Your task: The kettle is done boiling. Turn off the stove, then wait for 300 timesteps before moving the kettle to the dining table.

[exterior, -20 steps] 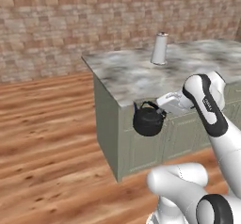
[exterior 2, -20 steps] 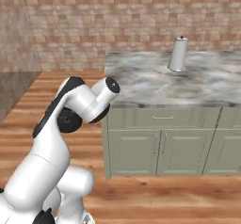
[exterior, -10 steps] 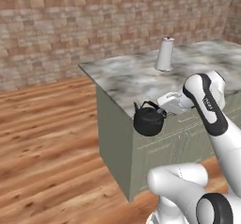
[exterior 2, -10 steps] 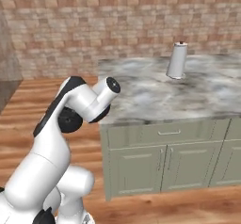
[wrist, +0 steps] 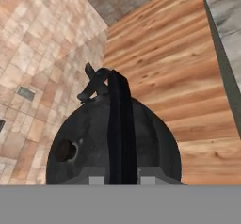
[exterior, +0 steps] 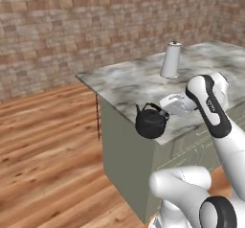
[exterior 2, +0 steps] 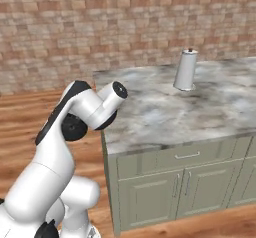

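Carrying: the kettle (exterior: 151,121) is held off the ground by the gripper (exterior: 167,110), in front of the near edge of the marble desk (exterior: 124,83).
Gripper state: the jaws are closed tight on the arched handle (wrist: 120,124); in the hand view the two tips sit on either side of the black strap at its near end.
Kettle position: hanging in the air beside the desk, over the wooden floor (wrist: 169,72), resting on nothing; the spout (wrist: 89,84) points away from the hand, the lid knob (wrist: 63,150) sits off to one side.
Key relation: the kettle lies directly ahead of the gripper and in it, its handle running in line with the hand's forward direction, so the load is carried straight out from the wrist.
Nearby: a white canister (exterior 2: 186,70) stands on the desk, well apart from the kettle.
Arm: the white arm (exterior 2: 75,117) is folded close in, its elbow raised in the right base view.
Task stage: judged to be the transport to the dining table; whether this desk is that table cannot be told.
Next move calls for: the kettle being kept level and clear of the desk edge, then set down on a bare patch away from the canister.
Risk: a swing of the kettle on its handle could knock the cabinet side.
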